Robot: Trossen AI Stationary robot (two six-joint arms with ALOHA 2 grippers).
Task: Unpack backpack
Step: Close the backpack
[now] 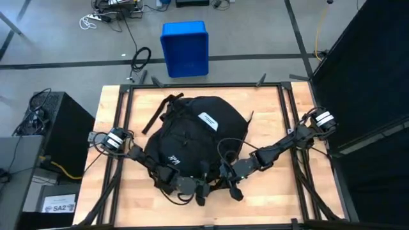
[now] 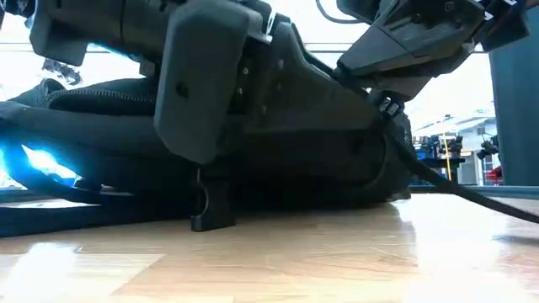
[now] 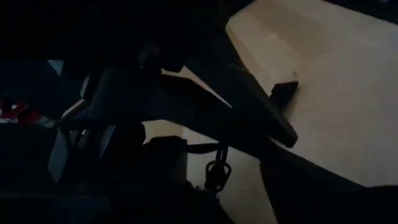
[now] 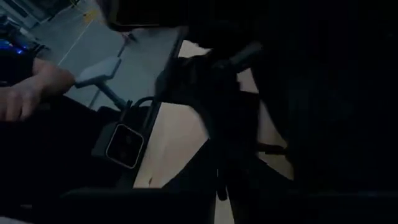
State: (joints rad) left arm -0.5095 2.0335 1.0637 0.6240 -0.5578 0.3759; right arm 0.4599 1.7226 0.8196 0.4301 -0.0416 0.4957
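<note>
The backpack [image 1: 195, 137] lies flat in the middle of the desk [image 1: 275, 198], a soft, slack fabric mound likely to sag and fold when lifted. The left hand [image 1: 185, 187] and right hand [image 1: 223, 181] both sit at its near edge; whether either is open or closed cannot be told. A zipper pull or strap seems the best hold.
</note>
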